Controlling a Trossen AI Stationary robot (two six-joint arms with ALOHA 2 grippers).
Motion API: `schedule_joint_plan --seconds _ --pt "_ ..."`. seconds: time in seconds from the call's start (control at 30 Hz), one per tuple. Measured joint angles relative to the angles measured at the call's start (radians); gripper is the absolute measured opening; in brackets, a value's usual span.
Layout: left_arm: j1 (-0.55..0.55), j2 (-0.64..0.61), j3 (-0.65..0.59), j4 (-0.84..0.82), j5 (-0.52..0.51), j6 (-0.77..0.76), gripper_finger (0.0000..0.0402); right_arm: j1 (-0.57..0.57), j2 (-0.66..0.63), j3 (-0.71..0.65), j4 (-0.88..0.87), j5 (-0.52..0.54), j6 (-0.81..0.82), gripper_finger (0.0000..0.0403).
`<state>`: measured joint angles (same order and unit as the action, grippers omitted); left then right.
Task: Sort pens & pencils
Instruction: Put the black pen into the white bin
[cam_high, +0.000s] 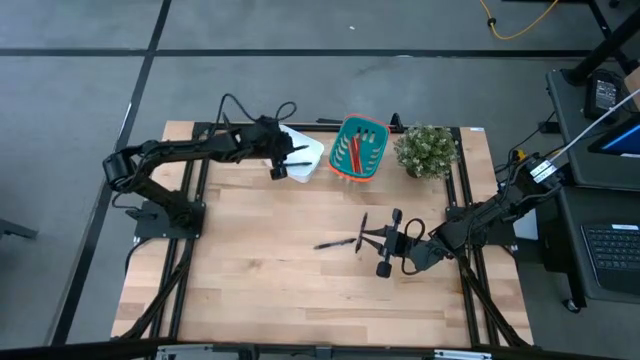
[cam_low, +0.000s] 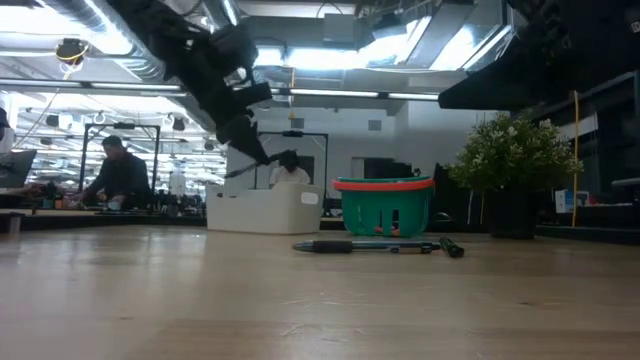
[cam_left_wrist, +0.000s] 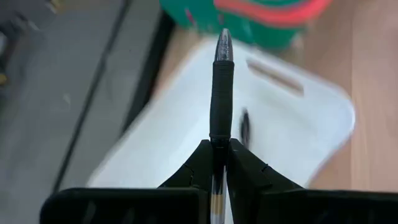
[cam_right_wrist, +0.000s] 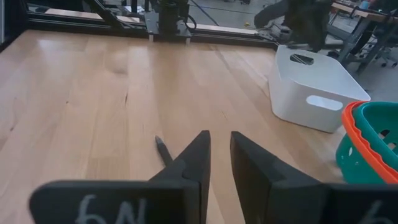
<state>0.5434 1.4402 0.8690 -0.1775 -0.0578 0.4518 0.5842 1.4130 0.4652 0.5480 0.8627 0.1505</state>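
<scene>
Inspector A: Left gripper (cam_left_wrist: 219, 163) pinches a black pen (cam_left_wrist: 222, 87) above the white bin (cam_high: 303, 158); red pencils (cam_high: 357, 150) lie in the teal basket (cam_high: 375, 168)

Inspector B: Right gripper (cam_right_wrist: 220, 155) hovers well above the table, fingers slightly parted, empty; another pen (cam_high: 338, 242) lies on the table (cam_high: 260, 280) just beside it

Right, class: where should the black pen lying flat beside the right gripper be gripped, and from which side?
Probably mid-barrel, from straight above, with the fingers set across its length. The pen lies flat on the table, thin and long, so only its two sides can be pinched; the middle should keep it level.
</scene>
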Motion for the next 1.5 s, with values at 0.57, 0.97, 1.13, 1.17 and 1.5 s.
schedule_joint_plan --seconds 0.57,0.97,1.13,1.17,1.5 --pt "0.001 0.342 0.240 -0.207 -0.010 0.064 0.0018 0.000 0.000 0.000 0.000 0.000 -0.006 0.0065" --pt "0.012 0.350 0.250 -0.236 -0.063 -0.002 0.0097 0.000 0.000 0.000 -0.011 -0.003 0.001 0.0065" --pt "0.010 0.345 0.250 -0.266 -0.063 0.000 0.0109 0.000 0.000 0.000 -0.011 -0.003 0.001 0.0065" --pt "0.010 0.342 0.250 -0.272 -0.063 0.000 0.0109 0.000 0.000 0.000 -0.011 -0.003 0.001 0.0065" --pt "-0.049 0.246 0.250 -0.350 -0.050 -0.029 0.0111 -0.003 0.000 0.000 -0.011 0.000 0.004 0.0065"
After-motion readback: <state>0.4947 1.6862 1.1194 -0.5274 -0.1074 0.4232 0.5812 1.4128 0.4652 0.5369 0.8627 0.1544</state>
